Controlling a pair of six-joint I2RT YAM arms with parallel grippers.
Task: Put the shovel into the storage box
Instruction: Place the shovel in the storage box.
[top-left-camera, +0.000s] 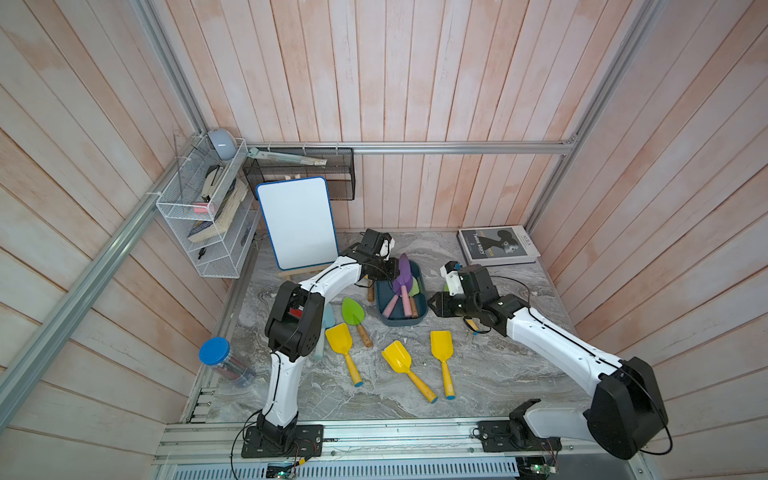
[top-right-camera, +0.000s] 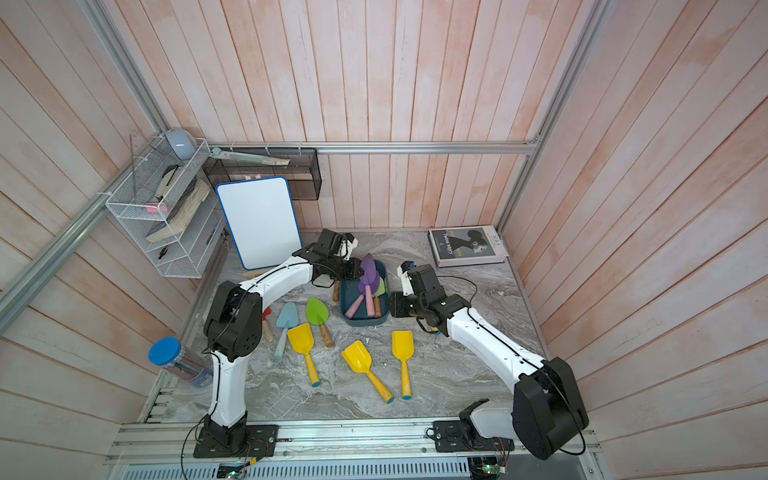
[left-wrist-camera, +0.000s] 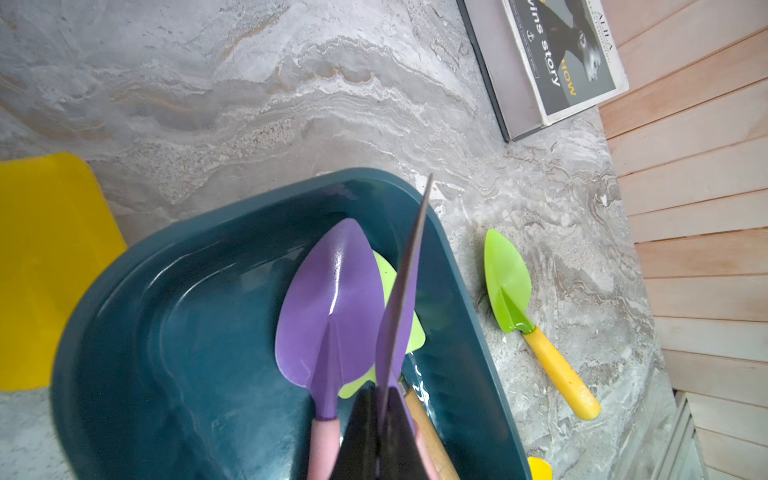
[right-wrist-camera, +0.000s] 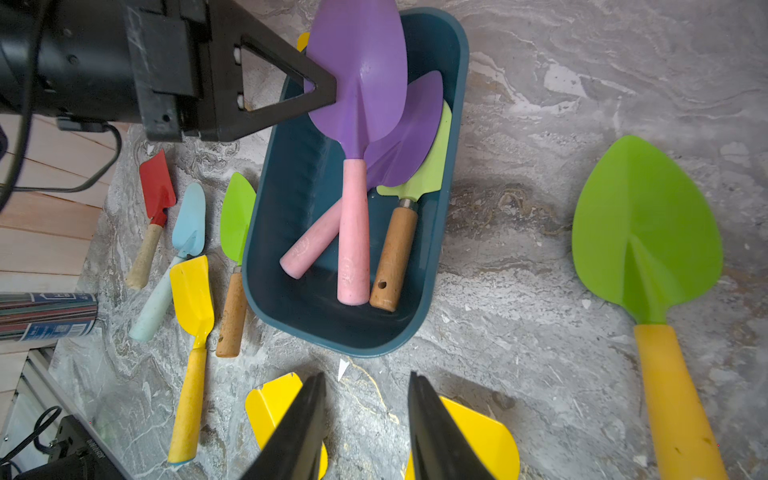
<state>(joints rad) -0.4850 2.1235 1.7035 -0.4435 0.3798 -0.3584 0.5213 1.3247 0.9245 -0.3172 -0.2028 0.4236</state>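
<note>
The left gripper (right-wrist-camera: 326, 89) pinches the purple shovel (right-wrist-camera: 357, 104) by the thin edge of its blade. The shovel hangs over the box (right-wrist-camera: 286, 208). The blade is up and the pink handle points down, with its end already inside the box. I think it is held this way so the handle goes in first and the blade can then drop flat.

Two shovels already lie in the box: another purple shovel (right-wrist-camera: 415, 133) and a pale green shovel (right-wrist-camera: 395, 249) with a wood handle. The held handle lies across them, so the box is getting full.

The blade pokes out past the far rim of the box. If it is let go here, it may rest on the rim and not lie all the way in. A small pull toward the near end would help.

The right gripper (right-wrist-camera: 366, 376) is spread apart and holds nothing. It hangs just beside the box, over the yellow shovels (top-left-camera: 399, 357). A green shovel (right-wrist-camera: 644, 232) lies near it. The table (top-left-camera: 498, 374) is bare between the box and the book (top-left-camera: 496, 245), so there is room there to move.
</note>
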